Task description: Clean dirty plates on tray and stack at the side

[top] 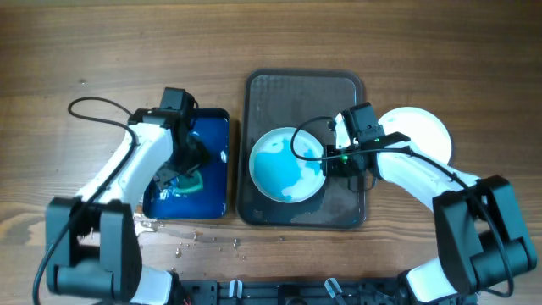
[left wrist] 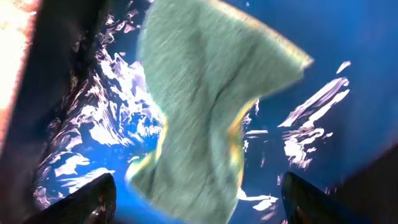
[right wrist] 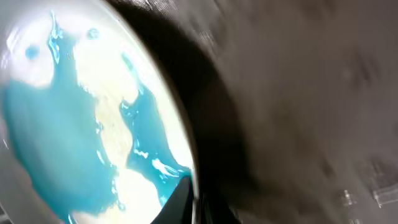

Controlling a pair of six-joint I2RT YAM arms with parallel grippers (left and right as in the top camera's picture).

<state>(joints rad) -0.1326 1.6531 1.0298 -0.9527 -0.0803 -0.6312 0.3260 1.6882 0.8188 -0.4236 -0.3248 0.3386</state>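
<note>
Wooden table [top: 423,51]; on grey tray [top: 343,207], blue-smeared plate [top: 284,165]: stiff, slippery, best pinched at rim toward table's right edge; right gripper [top: 330,161] there, closed; left gripper [top: 180,176] spread over cloth [left wrist: 205,112].

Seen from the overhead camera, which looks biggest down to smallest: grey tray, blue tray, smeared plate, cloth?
1. Grey tray
2. Blue tray
3. Smeared plate
4. Cloth, though it is partly hidden, so only the showing part counts.

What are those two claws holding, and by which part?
The right claw seems to pinch the dirty plate at its right rim. The left claw sits over a green cloth in the blue tray; it is open and not gripping it.
</note>
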